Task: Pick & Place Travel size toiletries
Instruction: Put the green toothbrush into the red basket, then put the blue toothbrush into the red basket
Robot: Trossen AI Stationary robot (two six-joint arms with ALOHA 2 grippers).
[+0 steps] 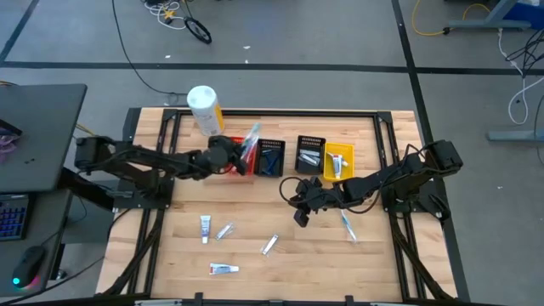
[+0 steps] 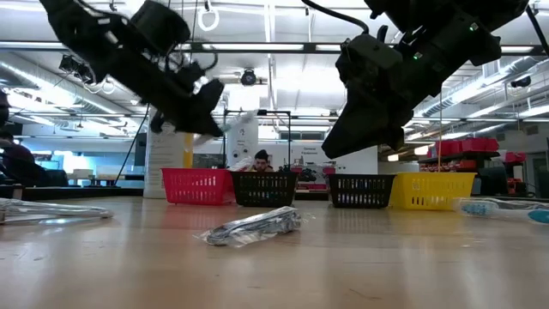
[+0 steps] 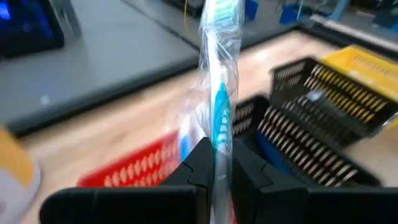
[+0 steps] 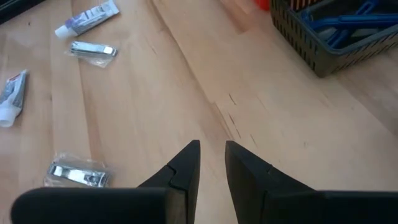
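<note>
Gripping a wrapped toothbrush upright, its long axis rising from the shut jaws, the left gripper hovers over the red bin. The right gripper, jaws narrow and empty, waits mid-table, nearer the loose toothbrush.

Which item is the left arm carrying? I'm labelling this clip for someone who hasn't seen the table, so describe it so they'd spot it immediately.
Start at the row of small bins along the table's far side and find the red bin at its left end. The left gripper is above it, shut on a wrapped toothbrush. It is the only item off the table, white with a teal stripe in clear plastic, standing up out of the fingers.
</note>
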